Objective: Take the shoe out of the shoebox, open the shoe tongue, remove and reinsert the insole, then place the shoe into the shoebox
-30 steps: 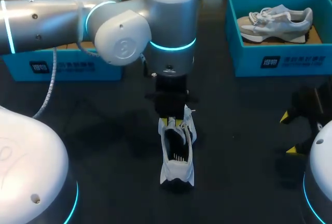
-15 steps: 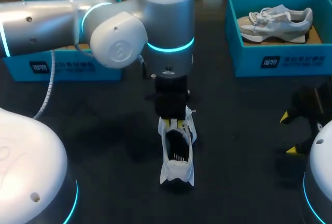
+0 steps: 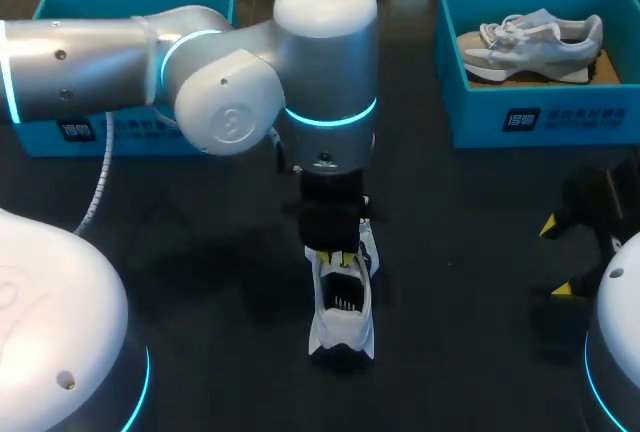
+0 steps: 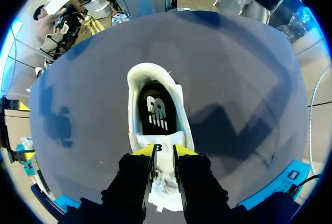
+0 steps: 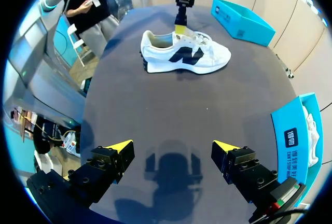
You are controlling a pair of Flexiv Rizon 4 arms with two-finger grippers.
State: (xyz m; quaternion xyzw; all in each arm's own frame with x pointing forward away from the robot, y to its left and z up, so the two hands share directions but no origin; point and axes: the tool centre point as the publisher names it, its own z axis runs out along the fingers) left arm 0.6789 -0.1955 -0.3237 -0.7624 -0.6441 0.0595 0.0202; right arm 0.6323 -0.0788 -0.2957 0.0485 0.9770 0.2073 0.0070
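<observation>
Shoe (image 3: 340,330) stands on its sole mid-table (image 3: 200,252), heel toward the robot, well apart from both boxes. The right box (image 3: 520,112) holds a second shoe (image 3: 530,40).

Left gripper (image 4: 163,150) hangs straight down over the laces. Its fingers are nearly closed, with the tongue (image 4: 155,140) pinched between the yellow tips. The insole (image 4: 154,111) lies flat in the shoe and shows through the collar.

Right gripper (image 5: 174,149) hovers near the table's right edge, spread wide, holding nothing.

Step, as judged: opening the tongue; the insole is not yet out.

Handling notes for you:
- The shoe looks light with a soft upper, so a pull on the tongue will likely lift or tip the whole shoe unless the right gripper pins it. Hold it at the heel or the midsole, where it looks stiffest.
- The tongue is thin, floppy fabric and may slip from the pads. Grip low and deep, and draw it toward the toe.
- The insole is probably limp foam. Take it at the heel edge and peel it up slowly; it will bend rather than slide.
</observation>
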